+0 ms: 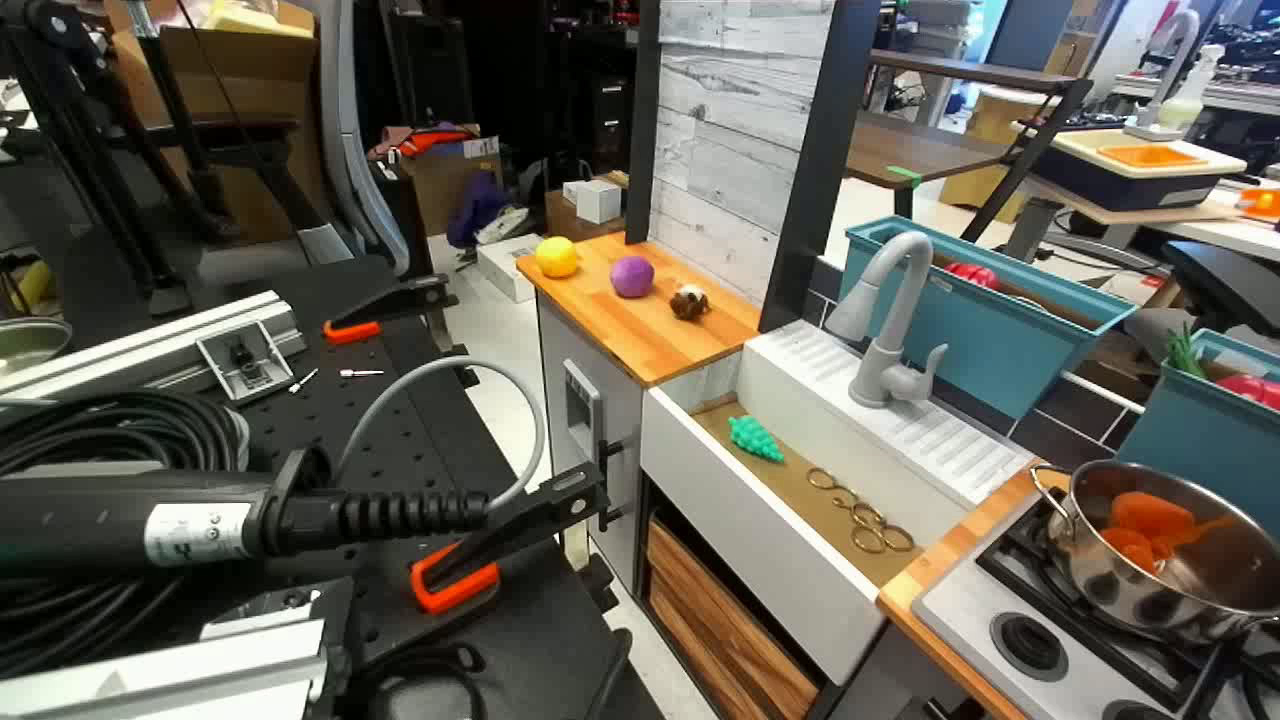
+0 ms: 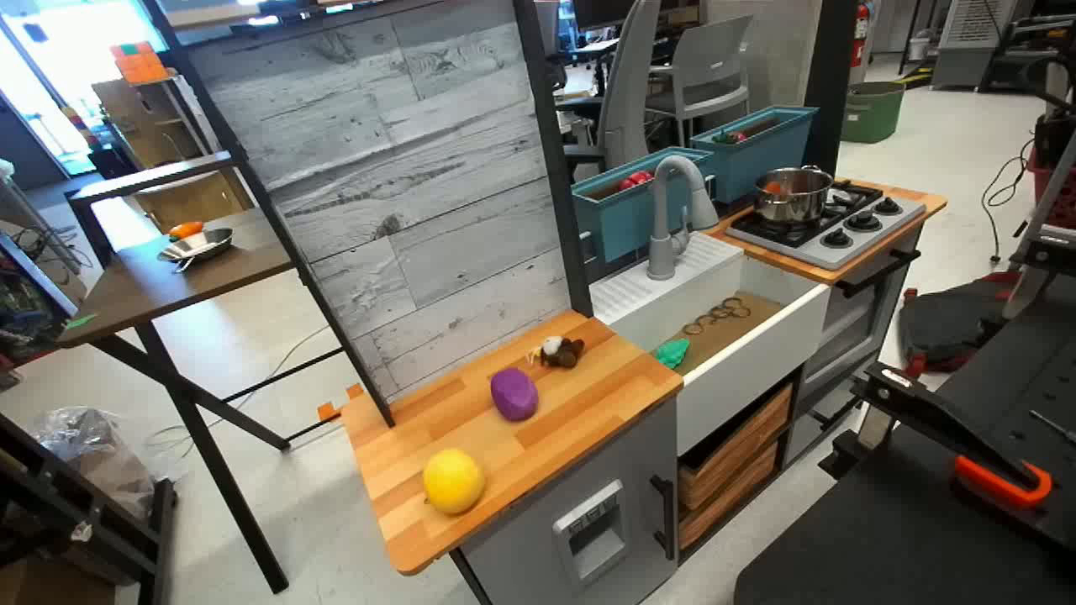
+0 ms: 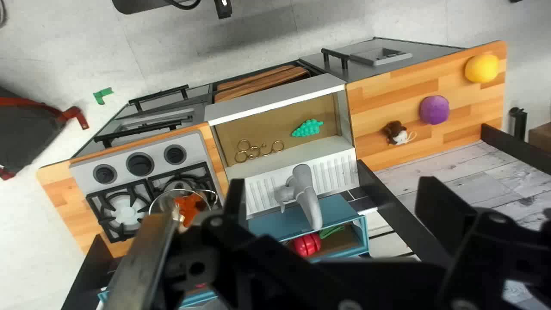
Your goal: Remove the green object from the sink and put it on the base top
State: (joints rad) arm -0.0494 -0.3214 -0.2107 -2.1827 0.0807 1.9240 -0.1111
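The green object (image 3: 308, 128), a bumpy grape-like cluster, lies on the brown bottom of the white sink (image 3: 275, 101), near the end beside the wooden base top (image 3: 387, 99). Both exterior views also show the green object (image 1: 755, 438) (image 2: 671, 353) in the sink (image 1: 750, 530) (image 2: 748, 378). The base top (image 1: 650, 345) (image 2: 588, 403) carries a yellow ball (image 2: 454, 481), a purple item (image 2: 514, 394) and a small brown-and-white item (image 2: 561, 351). My gripper (image 3: 333, 185) is open and empty, its fingers wide apart, high above the kitchen. It is out of both exterior views.
A grey faucet (image 1: 890, 330) rises behind the sink. Gold rings (image 1: 860, 515) lie in the sink. Teal bins (image 1: 980, 320) stand behind it. A pot (image 1: 1160, 550) sits on the stove. A grey wood-pattern panel (image 2: 403, 185) on black posts stands behind the base top.
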